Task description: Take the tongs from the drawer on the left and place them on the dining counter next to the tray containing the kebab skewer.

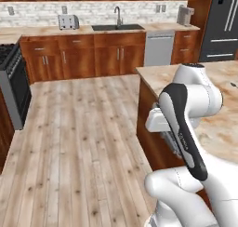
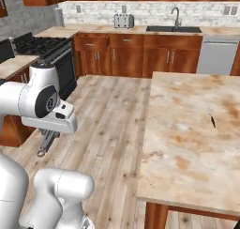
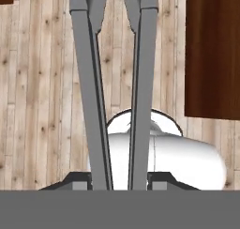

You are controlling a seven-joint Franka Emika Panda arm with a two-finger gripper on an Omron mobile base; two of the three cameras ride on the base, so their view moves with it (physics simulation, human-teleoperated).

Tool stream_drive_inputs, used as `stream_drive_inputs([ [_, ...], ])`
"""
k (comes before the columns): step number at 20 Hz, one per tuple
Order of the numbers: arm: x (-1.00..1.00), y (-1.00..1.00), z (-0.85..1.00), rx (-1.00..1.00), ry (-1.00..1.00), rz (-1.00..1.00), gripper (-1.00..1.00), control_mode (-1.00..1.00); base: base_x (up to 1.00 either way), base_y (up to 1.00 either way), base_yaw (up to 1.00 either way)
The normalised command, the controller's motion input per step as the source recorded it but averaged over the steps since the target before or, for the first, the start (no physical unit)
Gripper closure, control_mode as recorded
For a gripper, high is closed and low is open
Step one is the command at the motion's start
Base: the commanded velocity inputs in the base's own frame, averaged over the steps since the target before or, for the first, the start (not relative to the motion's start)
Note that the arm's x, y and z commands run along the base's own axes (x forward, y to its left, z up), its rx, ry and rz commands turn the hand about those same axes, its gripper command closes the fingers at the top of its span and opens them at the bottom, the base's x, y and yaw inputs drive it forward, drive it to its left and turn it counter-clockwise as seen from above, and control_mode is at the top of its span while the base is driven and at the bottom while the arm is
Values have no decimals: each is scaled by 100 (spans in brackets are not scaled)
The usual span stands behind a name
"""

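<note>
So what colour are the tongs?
Plain grey metal tongs, best seen in the hand view.

Pretty even, bright rendered light all around me, barely any shadows or glare; everything's a bit soft and low-res.

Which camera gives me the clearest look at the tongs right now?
The hand view: the tongs run up the frame, both grey arms clear. In the right base view they hang small below the end effector; in the left base view the arm mostly hides them.
</note>
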Motion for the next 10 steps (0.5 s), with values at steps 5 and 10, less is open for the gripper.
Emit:
stream_drive_inputs([
  [5, 0, 0, 0, 0, 0, 0, 100, 100, -75, -68, 20],
  [10, 0, 0, 0, 0, 0, 0, 100, 100, 20, -95, -3],
])
